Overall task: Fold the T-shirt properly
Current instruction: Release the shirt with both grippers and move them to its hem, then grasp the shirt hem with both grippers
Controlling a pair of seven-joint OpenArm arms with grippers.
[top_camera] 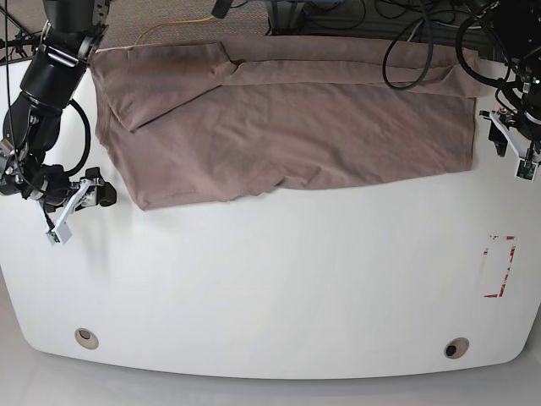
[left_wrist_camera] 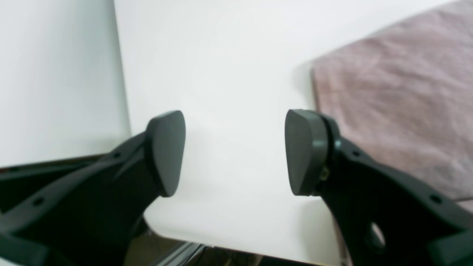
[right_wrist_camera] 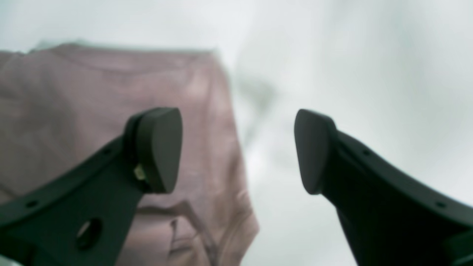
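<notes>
The mauve-brown T-shirt (top_camera: 287, 118) lies spread across the far half of the white table (top_camera: 270, 288), with a fold along its top and a wrinkled lower hem. My right gripper (top_camera: 100, 193) hovers just off the shirt's lower left corner. In the right wrist view this gripper (right_wrist_camera: 238, 151) is open and empty, with the T-shirt (right_wrist_camera: 74, 103) under its left finger. My left gripper (top_camera: 500, 134) sits beside the shirt's right edge. Seen from the left wrist, that gripper (left_wrist_camera: 236, 153) is open over bare table, with the T-shirt (left_wrist_camera: 399, 103) to its right.
A red-outlined rectangle (top_camera: 499, 266) marks the table near its right edge. Two round holes (top_camera: 84, 337) (top_camera: 456, 347) sit near the front edge. Cables (top_camera: 406, 51) hang over the shirt's top right. The table edge (left_wrist_camera: 122, 74) runs close to the left gripper.
</notes>
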